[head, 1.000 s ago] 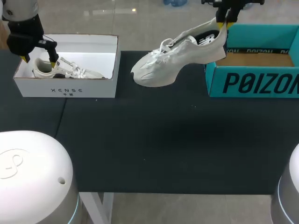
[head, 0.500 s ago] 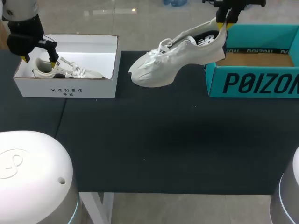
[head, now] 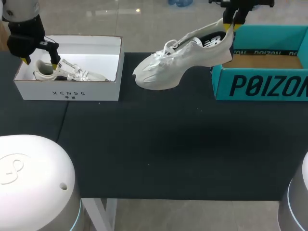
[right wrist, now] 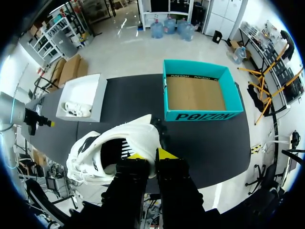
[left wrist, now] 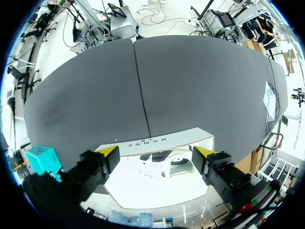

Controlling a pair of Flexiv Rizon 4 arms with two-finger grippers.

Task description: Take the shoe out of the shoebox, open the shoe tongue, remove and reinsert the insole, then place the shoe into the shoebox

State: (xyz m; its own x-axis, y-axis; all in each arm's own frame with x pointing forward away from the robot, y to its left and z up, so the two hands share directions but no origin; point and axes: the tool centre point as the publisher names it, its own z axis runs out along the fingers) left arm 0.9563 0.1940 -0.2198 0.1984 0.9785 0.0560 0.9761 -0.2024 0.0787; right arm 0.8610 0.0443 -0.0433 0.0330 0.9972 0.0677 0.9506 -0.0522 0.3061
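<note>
Currently the table (head: 159, 159) carries two open boxes: a teal box (head: 260, 86) at the right, its cardboard floor bare, and a white box (head: 67, 91) at the left with a second shoe (head: 67, 72) inside. The shoe (head: 183, 60) hangs in the air between them, heel high beside the teal box's near corner, toe tilted down toward the white box. Removal therefore reads as done; the tongue, insole and return steps are judged outstanding. The shoe is white, low-cut and laced, with a thick sculpted sole — a dark lining shows through the collar. The right gripper (head: 231, 24) is clamped on the heel collar. The left gripper (head: 40, 63) hovers over the white box — fingers apart, holding nothing.
</note>
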